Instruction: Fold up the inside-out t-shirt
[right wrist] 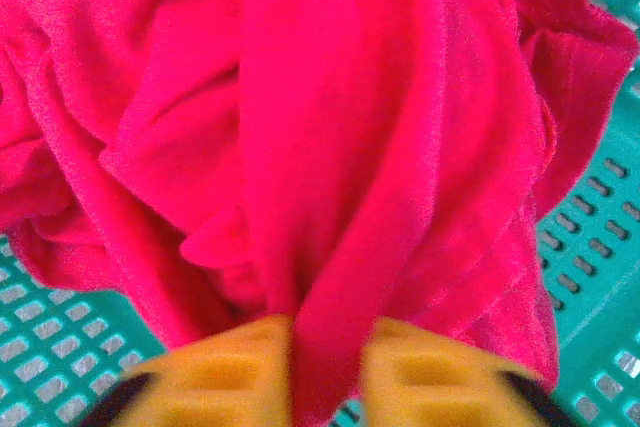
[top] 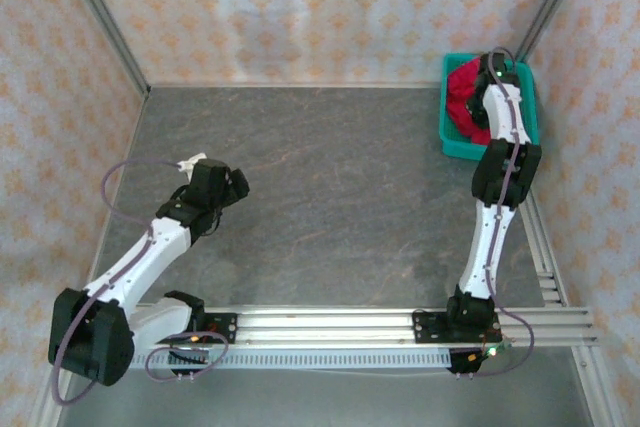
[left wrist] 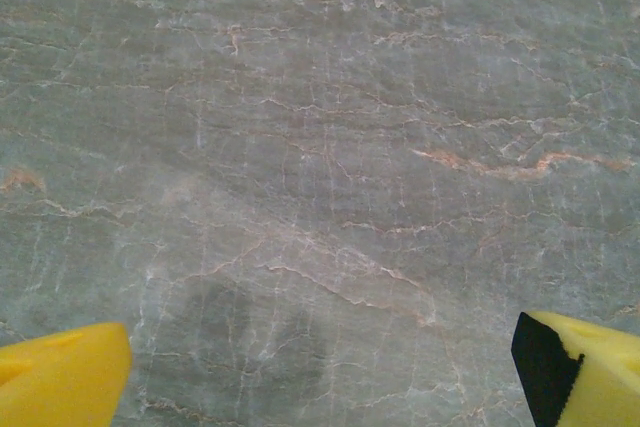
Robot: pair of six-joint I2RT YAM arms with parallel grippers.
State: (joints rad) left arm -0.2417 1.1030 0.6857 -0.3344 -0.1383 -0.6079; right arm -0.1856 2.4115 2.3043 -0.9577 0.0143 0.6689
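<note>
Your right hand (right wrist: 325, 362) is reaching down into the teal mesh basket (right wrist: 590, 287) at the far right corner of the bench (top: 340, 197). Its two yellow fingers are gripping a fold of the crimson t-shirt (right wrist: 330, 127), and the cloth is running down between them. The t-shirt is lying crumpled inside the basket, bunching over the mesh floor. From above, your right arm is stretching out over the basket's near rim. Your left hand (left wrist: 320, 367) is hovering over bare bench on the left side, well apart from the basket. Its fingers are spreading wide and holding nothing.
</note>
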